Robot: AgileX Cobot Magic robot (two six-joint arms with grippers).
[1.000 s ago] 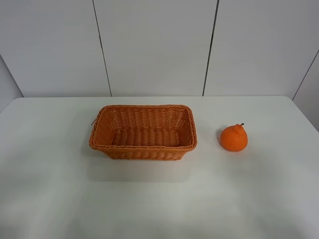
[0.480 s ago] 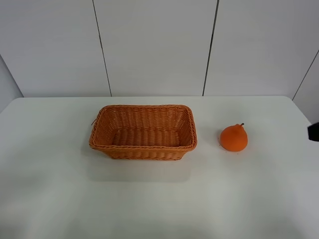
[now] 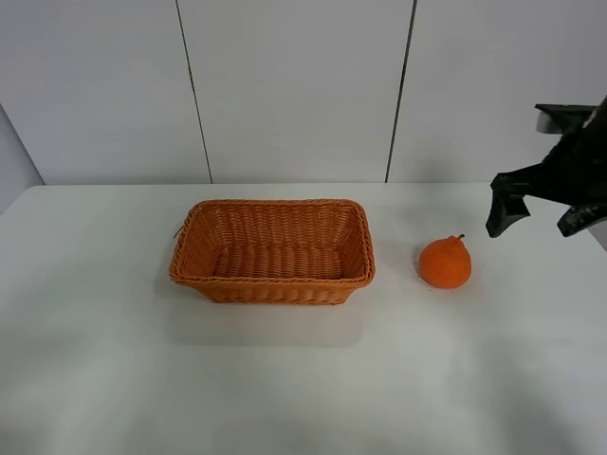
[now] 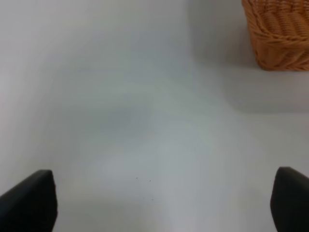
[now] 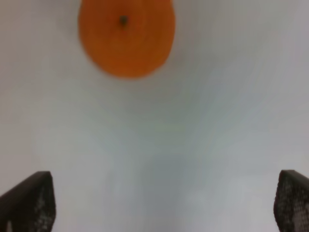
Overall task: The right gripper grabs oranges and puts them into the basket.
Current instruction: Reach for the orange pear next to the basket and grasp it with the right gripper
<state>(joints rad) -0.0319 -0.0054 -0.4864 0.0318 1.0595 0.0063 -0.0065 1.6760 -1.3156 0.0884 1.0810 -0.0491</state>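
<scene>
Right tool [image 3: 532,228] newly beside upright orange [image 3: 445,263], stem upward.

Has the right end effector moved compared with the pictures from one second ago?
Yes. The right end effector has come in from the view's right edge toward the orange, which has not shifted.

I can read no text, label, brand, number or sign from any of my three cameras. The basket [image 3: 275,284], the orange [image 3: 445,264], the black right gripper [image 3: 537,224], the white table [image 3: 285,379] and the wall panels [image 3: 294,85] at the far side show only plain surfaces. Both wrist views are too soft for fine print.
</scene>
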